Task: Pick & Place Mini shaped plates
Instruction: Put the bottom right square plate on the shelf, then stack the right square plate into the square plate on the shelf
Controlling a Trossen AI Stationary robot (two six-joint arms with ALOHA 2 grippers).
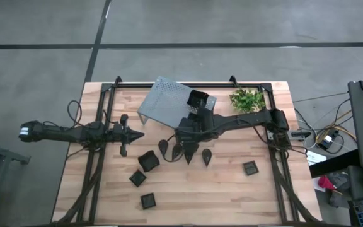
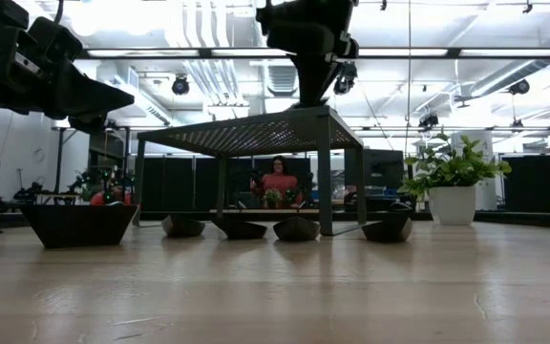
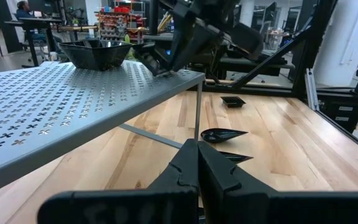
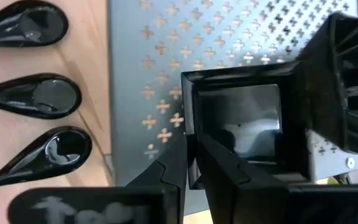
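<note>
- My right gripper (image 4: 194,148) is clenched on the near rim of a square mini plate (image 4: 241,124). That plate sits on the grey perforated shelf (image 1: 162,104), close to the shelf's edge.
- From above, the held plate lies at 12 o'clock from my right wrist, and the shelf spreads towards 10 o'clock.
- Four teardrop plates (image 4: 36,94) lie side by side on the wooden table (image 1: 232,195), at about 6 o'clock from that gripper (glossy, tips all turned the same way).
- Three more square plates (image 1: 148,161) are scattered at 7 to 8 o'clock, and a lone one (image 1: 250,168) sits at 4 o'clock.
- My left gripper (image 3: 197,158) is pinched shut on nothing. It hangs over the table at 9 o'clock, beside the shelf.
- A small green plant (image 1: 246,99) stands at 2 o'clock.
</note>
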